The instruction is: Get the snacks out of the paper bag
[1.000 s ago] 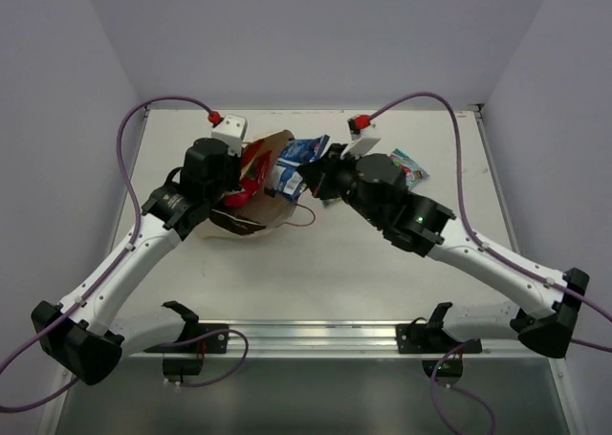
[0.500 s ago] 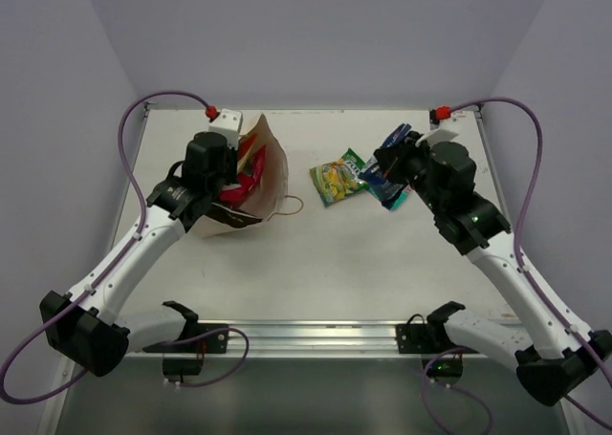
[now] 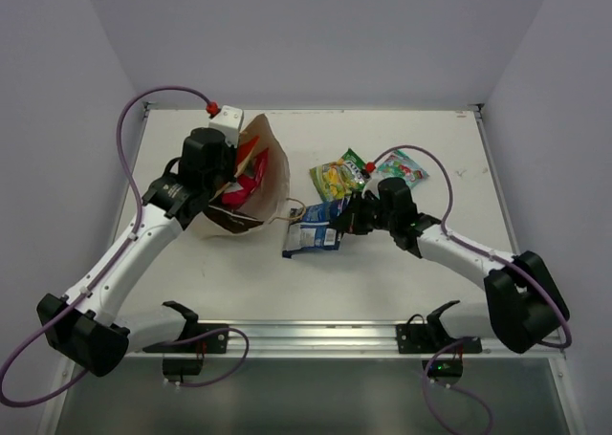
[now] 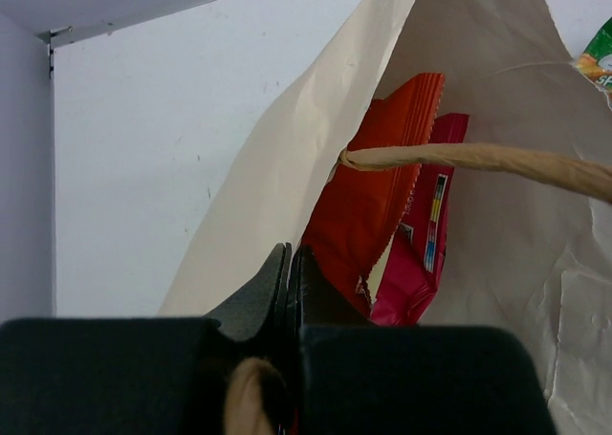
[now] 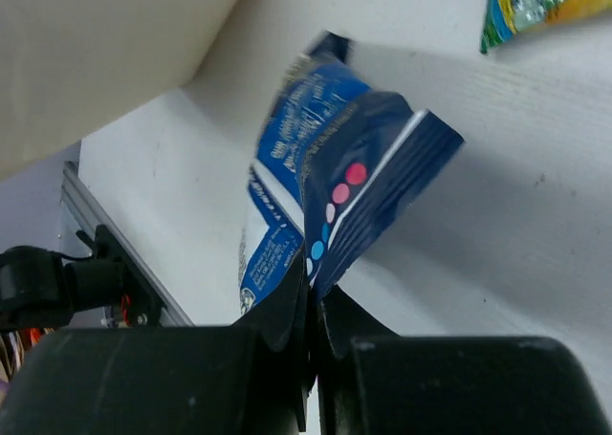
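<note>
The cream paper bag lies tilted at the back left with its mouth facing right. My left gripper is shut on its rim. Inside it are an orange-red packet and a pink packet, with a handle across the mouth. My right gripper is shut on the blue-and-white packet, whose far end touches the table; it also shows in the right wrist view. A yellow-green packet and a teal-green packet lie on the table behind it.
The bag's loose string handle sticks out from the rim over the blue packet's end. The metal rail runs along the near table edge. White walls stand at the back and sides.
My right arm has carried the blue-and-white packet from the back right down to the table's middle, close to the bag. My left gripper has kept its hold on the bag.
</note>
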`<state>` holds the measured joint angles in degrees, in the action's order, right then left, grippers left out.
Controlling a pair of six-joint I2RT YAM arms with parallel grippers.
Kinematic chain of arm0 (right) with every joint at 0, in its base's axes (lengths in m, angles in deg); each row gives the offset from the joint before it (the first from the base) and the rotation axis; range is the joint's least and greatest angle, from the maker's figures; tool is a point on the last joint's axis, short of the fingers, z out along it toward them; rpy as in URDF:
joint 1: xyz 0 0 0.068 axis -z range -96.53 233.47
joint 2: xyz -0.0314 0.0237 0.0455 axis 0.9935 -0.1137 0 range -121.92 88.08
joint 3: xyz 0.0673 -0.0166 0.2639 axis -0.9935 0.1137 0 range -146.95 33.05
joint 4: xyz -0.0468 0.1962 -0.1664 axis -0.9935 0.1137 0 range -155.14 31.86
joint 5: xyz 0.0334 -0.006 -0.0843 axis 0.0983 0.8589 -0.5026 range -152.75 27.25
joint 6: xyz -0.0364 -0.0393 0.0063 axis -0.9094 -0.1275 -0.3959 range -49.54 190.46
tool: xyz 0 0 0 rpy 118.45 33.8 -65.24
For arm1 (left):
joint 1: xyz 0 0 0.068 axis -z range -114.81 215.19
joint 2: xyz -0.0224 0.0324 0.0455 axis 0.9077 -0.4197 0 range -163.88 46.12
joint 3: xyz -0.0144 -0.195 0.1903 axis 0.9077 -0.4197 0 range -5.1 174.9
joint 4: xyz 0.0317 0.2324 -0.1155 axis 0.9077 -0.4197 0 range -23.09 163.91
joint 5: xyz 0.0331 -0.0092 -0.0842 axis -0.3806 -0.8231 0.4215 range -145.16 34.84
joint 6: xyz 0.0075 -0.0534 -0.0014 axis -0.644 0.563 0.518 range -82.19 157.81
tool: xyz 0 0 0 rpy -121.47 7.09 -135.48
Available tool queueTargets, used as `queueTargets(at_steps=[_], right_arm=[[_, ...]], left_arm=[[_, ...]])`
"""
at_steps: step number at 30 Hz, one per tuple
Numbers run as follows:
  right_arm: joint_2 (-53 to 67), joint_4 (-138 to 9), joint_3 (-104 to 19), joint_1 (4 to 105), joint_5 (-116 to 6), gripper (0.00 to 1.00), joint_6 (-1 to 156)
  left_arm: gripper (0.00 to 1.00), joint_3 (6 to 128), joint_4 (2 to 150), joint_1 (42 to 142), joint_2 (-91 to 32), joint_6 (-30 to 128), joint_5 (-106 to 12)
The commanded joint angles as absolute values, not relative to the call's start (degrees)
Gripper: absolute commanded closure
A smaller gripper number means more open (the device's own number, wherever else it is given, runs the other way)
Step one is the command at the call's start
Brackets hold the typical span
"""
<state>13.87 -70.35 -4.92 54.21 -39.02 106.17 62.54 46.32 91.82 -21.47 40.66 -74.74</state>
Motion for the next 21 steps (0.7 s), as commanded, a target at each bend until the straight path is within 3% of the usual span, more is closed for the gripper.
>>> queueTargets(at_steps=[1, 4, 5, 7, 8, 10, 14, 21], right_arm=[[10.5, -78.2, -1.4, 54.7, -38.9, 0.96, 110.3], [11.4, -71.8, 0.5, 54.7, -45.7, 0.83, 112.2], [13.6, -67.1, 0.2, 54.7, -49.6, 0.66, 111.9], [16.8, -61.7, -2.3, 54.7, -54.8, 0.47, 110.4], [18.7, -59.4, -3.4, 54.7, -59.3, 0.26, 109.9], [24.5, -53.4, -7.6, 54.4, -62.8, 0.13, 108.9], [28.5, -48.9, -17.8, 51.2, -67.1, 0.06, 106.7], [19.6, -55.8, -34.6, 38.5, -63.2, 0.09, 100.7]], left_arm=[[1.00, 65.8, 44.3, 91.3, -20.1, 39.1, -73.8], [1.00, 66.2, 43.8, 91.3, -19.7, 38.9, -73.4], [1.00, 66.3, 43.4, 91.3, -19.7, 38.9, -73.4], [1.00, 66.5, 43.0, 91.3, -19.8, 38.7, -73.0], [1.00, 66.6, 42.8, 91.3, -19.8, 38.7, -72.7], [1.00, 66.8, 42.6, 91.3, -19.8, 38.5, -72.7], [1.00, 67.0, 42.4, 91.3, -19.8, 38.5, -72.2], [1.00, 67.5, 42.4, 91.3, -20.1, 39.1, -71.0]])
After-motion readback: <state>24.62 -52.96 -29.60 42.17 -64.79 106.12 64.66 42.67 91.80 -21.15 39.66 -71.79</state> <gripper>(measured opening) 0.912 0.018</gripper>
